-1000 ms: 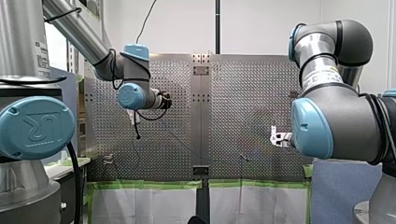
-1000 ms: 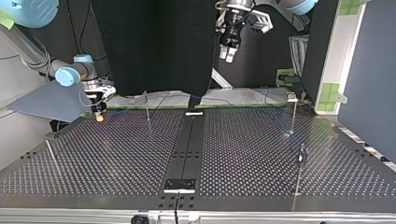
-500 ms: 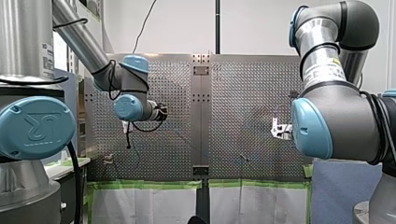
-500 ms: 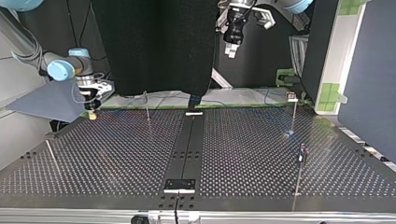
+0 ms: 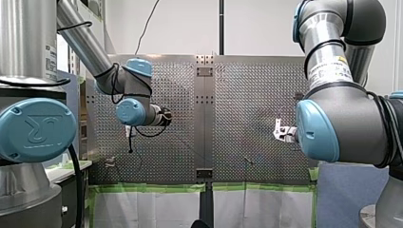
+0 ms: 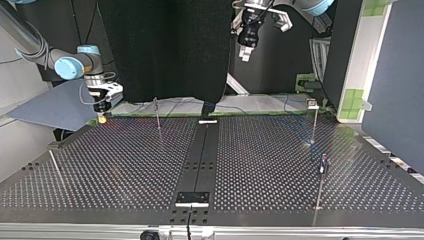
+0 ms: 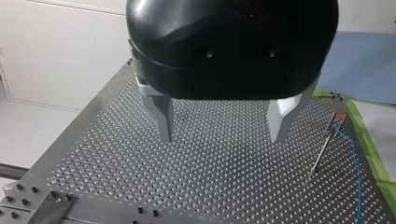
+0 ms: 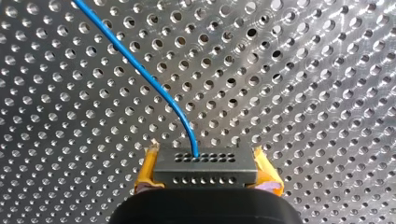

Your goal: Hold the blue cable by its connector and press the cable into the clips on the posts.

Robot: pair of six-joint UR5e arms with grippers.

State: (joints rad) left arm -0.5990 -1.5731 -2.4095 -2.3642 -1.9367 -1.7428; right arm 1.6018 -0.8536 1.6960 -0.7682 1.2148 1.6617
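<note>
Front view is showing my left arm [image 5: 130, 110] sitting lower and further to the view's left than a second ago, while my right arm [image 5: 332, 118] is filling the right side and hiding most of its own jaws. Top view is showing the same small drift: my right arm's jaws, tipped with yellow, are hovering at the far left corner of the table [image 6: 150, 165], a little higher than a second ago. My left arm's jaws are hanging well above the table's middle, having risen slightly. Thin posts [image 6: 157, 113] are standing well apart on the table. Left wrist view is showing my left arm's metal jaws spread wide and holding nothing. Off to one side the blue cable [image 7: 357, 172] is curving over the table past a post and the clip [image 7: 337, 116] at its top; whether it is seated there I cannot tell. Right wrist view is showing the yellow pads [image 8: 147, 171] clenching the grey connector [image 8: 205, 169], with the cable running out of it across the holes. I am judging that the connector is secured and lifted clear, so the routing toward the clips is only beginning.
</note>
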